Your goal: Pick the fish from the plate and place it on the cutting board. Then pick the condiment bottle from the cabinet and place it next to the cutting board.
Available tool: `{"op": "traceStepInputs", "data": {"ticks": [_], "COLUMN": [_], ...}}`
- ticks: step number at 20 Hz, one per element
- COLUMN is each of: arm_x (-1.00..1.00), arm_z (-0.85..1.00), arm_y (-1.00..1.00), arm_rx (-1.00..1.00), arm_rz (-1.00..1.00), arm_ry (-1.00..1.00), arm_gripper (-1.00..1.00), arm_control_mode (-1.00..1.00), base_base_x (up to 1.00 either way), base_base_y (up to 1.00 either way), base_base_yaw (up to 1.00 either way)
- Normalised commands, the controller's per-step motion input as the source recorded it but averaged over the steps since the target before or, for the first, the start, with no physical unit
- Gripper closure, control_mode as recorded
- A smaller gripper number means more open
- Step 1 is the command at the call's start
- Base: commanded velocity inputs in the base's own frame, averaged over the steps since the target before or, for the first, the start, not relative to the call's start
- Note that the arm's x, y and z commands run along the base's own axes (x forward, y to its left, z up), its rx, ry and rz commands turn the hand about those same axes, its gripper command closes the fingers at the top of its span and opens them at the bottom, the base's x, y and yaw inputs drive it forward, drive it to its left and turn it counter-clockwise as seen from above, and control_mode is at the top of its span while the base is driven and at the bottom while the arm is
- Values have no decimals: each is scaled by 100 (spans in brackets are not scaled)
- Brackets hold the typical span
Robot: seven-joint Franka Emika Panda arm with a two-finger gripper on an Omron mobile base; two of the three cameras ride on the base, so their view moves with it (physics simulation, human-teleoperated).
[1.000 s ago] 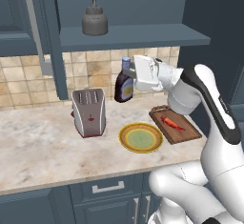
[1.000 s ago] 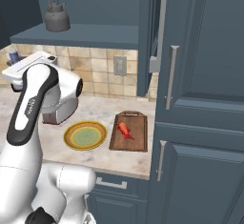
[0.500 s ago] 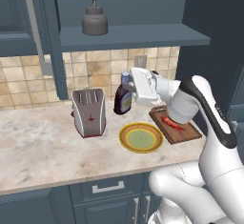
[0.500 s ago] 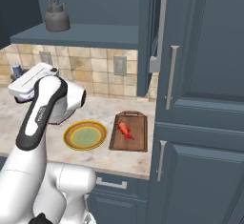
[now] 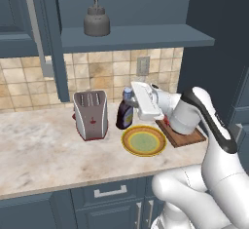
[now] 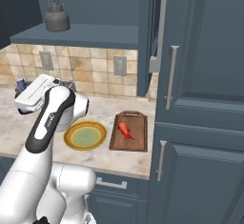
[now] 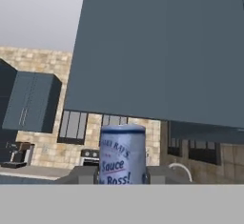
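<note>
The condiment bottle is seen as a small dark brown bottle with a blue-grey cap and a yellow-orange label; in the hand view its cap is printed with "Sauce". It is held upright by the tool, whose jaws are closed tight on its neck, and it is low over the desk, between the toaster and the plate. Whether its base touches the desk cannot be told.

The plate is round and smooth, with a yellow-orange rim and a pale green centre. Just beside it lies the cutting board, a rectangular slab of dark brown wood with a handle end, and the slim red-orange fish is laid on it. The desk is pale and marbled. A grey rounded kettle stands on the cabinet shelf above.
</note>
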Motion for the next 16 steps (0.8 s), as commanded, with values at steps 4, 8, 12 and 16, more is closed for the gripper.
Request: {"op": "traceStepInputs", "data": {"ticks": [4, 8, 12, 16], "arm_x": [0, 0, 0, 0], "arm_z": [-36, -33, -31, -29], "arm_y": [0, 1, 5, 3], "arm_rx": [1, 1, 1, 0], "arm_rz": [6, 6, 5, 4], "arm_ry": [0, 0, 0, 0], "arm_gripper": [100, 100, 100, 100], "arm_control_mode": [-100, -100, -100, -100], "base_base_x": [0, 0, 0, 0], "base_base_y": [0, 0, 0, 0], "base_base_yaw": [0, 0, 0, 0]}}
